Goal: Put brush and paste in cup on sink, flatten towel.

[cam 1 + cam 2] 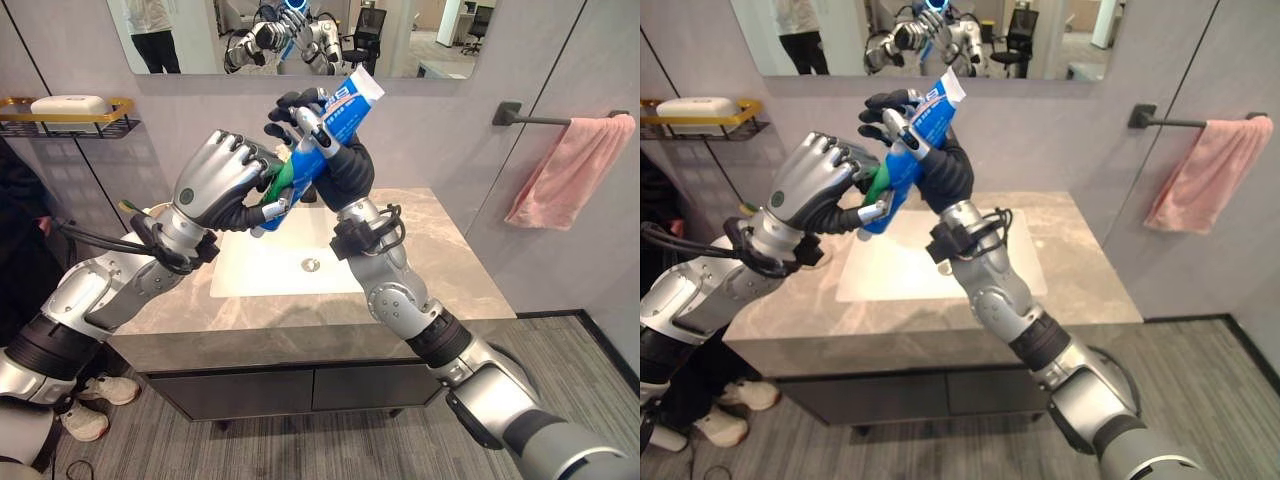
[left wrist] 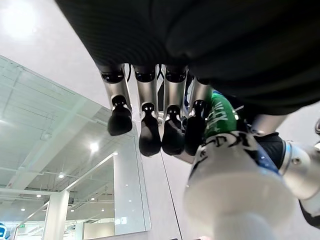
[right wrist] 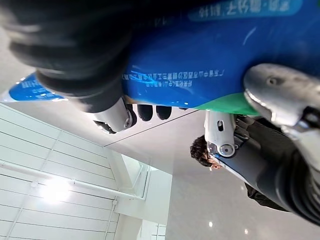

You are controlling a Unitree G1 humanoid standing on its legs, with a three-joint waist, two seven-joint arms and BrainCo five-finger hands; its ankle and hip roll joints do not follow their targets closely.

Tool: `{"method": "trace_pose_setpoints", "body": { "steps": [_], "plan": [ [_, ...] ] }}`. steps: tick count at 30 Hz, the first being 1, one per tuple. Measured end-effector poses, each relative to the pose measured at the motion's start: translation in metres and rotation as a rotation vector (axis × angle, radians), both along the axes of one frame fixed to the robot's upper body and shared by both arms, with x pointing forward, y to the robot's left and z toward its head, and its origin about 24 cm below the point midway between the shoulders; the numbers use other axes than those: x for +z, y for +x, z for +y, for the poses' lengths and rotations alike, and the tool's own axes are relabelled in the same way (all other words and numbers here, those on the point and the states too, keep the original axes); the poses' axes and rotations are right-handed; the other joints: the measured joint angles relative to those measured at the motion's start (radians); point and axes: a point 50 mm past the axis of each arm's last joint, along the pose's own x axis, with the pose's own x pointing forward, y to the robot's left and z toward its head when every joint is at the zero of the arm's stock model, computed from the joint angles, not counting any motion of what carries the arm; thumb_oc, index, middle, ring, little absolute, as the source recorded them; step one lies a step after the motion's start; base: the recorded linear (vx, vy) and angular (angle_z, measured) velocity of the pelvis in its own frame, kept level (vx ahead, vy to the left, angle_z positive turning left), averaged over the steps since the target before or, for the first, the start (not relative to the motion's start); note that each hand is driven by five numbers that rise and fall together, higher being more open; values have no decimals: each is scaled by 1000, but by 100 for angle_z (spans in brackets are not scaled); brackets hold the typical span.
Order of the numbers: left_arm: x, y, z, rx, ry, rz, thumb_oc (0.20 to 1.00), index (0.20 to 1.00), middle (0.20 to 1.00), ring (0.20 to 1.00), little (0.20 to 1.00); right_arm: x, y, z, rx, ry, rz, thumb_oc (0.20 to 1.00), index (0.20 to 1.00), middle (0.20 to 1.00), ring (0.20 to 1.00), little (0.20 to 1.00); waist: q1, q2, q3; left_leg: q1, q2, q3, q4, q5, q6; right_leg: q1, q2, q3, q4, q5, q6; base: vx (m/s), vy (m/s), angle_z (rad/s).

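Above a grey stone counter (image 1: 450, 270) with a white sink (image 1: 270, 268), the left hand (image 1: 215, 180) curls around the toothpaste tube's (image 1: 335, 120) lower end, while the right hand (image 1: 335, 160) just beside it clasps its middle.

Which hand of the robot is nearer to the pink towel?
Right. The right hand holds the toothpaste tube on the pink towel's side; the left hand is farther away.

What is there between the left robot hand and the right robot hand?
The toothpaste tube lies between them: the left robot hand grips its lower, green end and the right robot hand its blue middle, above the sink, as the left eye view shows.
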Motion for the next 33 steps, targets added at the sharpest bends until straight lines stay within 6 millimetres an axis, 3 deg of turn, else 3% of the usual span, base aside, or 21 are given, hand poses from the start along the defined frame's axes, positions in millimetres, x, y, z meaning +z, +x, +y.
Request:
{"method": "trace_pose_setpoints", "body": {
  "steps": [3, 6, 8, 9, 20, 21, 22, 23, 26, 29, 33],
  "plan": [
    [-2, 0, 0, 0, -15, 6, 200, 200, 200, 200, 200, 0, 0, 1, -7, 5, 13, 445, 445, 445, 445, 445, 3, -3, 0, 0, 0, -2, 0, 0, 0, 0, 0, -1, 0, 0, 0, 0, 0, 0],
    [-2, 0, 0, 1, -20, 9, 200, 200, 200, 200, 200, 0, 0, 1, -7, 6, 13, 310, 310, 310, 310, 310, 11, -5, 2, -1, -1, -3, 0, 0, 0, 0, -1, -2, 0, -1, 0, 0, 0, 0],
    [-2, -2, 1, 3, -21, 8, 200, 200, 200, 200, 200, 0, 0, 2, -4, 8, 14, 291, 291, 291, 291, 291, 12, -9, 2, -2, 0, -5, 0, 0, 0, 0, -1, -4, 0, -2, 0, 5, 8, 3],
    [-2, -2, 2, 4, -19, 11, 200, 200, 200, 200, 200, 0, 0, 2, -3, 9, 14, 200, 200, 200, 200, 200, 12, -11, 1, -2, 0, -9, 0, 0, 0, 2, -1, -8, 0, -2, 0, 15, 23, 8],
    [-7, -5, 1, -13, -102, 46, 200, 200, 200, 200, 200, 1, -2, 5, -16, 30, 43, 200, 200, 200, 200, 200, 21, -27, 5, -11, 0, -26, 0, 1, -1, 2, -2, -25, 0, -7, -1, 9, 9, 4],
    [-9, -6, 2, -16, -125, 57, 269, 269, 269, 269, 269, 1, -2, 6, -17, 30, 43, 200, 200, 200, 200, 200, 21, -27, 6, -12, 0, -26, 0, 1, -1, 1, -2, -25, 0, -7, -1, 0, 0, 0],
    [-12, -7, 1, -24, -159, 75, 492, 492, 492, 492, 492, 1, -2, 6, -23, 26, 40, 200, 200, 200, 200, 200, 23, -26, 7, -12, 0, -27, 0, 1, -1, 1, -2, -26, 0, -8, -2, 0, 0, 0],
    [-15, -9, 2, -29, -196, 91, 1000, 1000, 1000, 1000, 1000, 1, -3, 6, -31, 22, 36, 200, 200, 200, 200, 200, 23, -26, 9, -12, 0, -27, 0, 1, -1, 1, -2, -26, 0, -8, -2, 0, 0, 0],
    [-22, -26, 13, -38, -404, 109, 1000, 1000, 1000, 1000, 1000, 4, -2, -4, -77, 66, 37, 200, 200, 200, 200, 200, 32, -29, 25, -14, -1, -32, 0, 1, 0, 2, -3, -29, 0, -10, -2, 3, 11, 3],
    [-28, -30, 20, -25, -454, 146, 1000, 1000, 1000, 1000, 1000, 4, 7, -25, -166, 121, 75, 200, 200, 200, 200, 200, 66, -42, 37, -16, 0, -40, 0, 2, -2, 5, -4, -38, 0, -12, -2, -2, 22, 12],
    [-54, -39, 36, 20, -592, 280, 1000, 1000, 1000, 1000, 1000, 4, 12, -40, -231, 141, 87, 200, 200, 200, 200, 200, 93, -44, 70, -15, -5, -64, 0, 2, -1, 18, -10, -60, 0, -18, 3, -15, 20, 16]
  ]
}}
